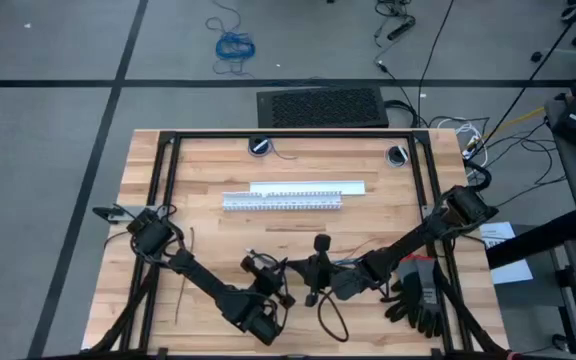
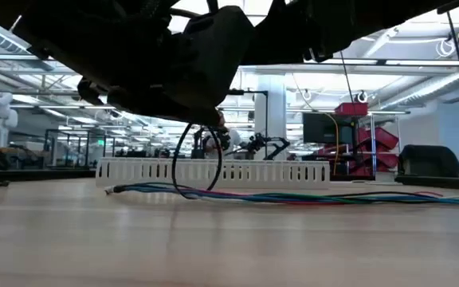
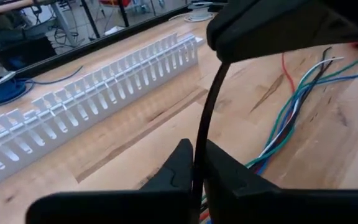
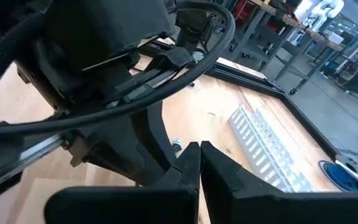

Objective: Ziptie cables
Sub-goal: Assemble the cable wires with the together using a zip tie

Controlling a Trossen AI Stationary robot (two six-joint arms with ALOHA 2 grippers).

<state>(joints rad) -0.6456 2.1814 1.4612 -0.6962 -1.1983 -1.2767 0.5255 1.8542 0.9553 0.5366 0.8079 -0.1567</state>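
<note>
The cables (image 3: 289,117), thin blue, green, white and red wires, lie along the table (image 2: 277,196) in front of the white duct. One ziptie (image 3: 207,118) is a thin dark strip that hangs in a loop (image 2: 198,163) under the two arms. My left gripper (image 3: 197,163) is shut on it near the table's front middle (image 1: 280,285). My right gripper (image 4: 199,154) is shut too, just above and right of the left one (image 1: 311,290). A second ziptie (image 1: 182,290) lies flat on the table's left part. My left gripper pinches the ziptie's strip (image 3: 199,155) between its two fingertips. The strip runs from the fingers straight up to my right gripper, clear of the table. My right gripper meets the strip's upper part (image 3: 221,67), but its own body hides the place of contact.
A white slotted duct (image 1: 283,202) and a white bar (image 1: 308,186) lie across the table's middle. Black gloves (image 1: 415,296) sit at the front right. Two round fittings (image 1: 259,146) are at the far edge. A blue coiled cord (image 1: 234,45) lies on the floor.
</note>
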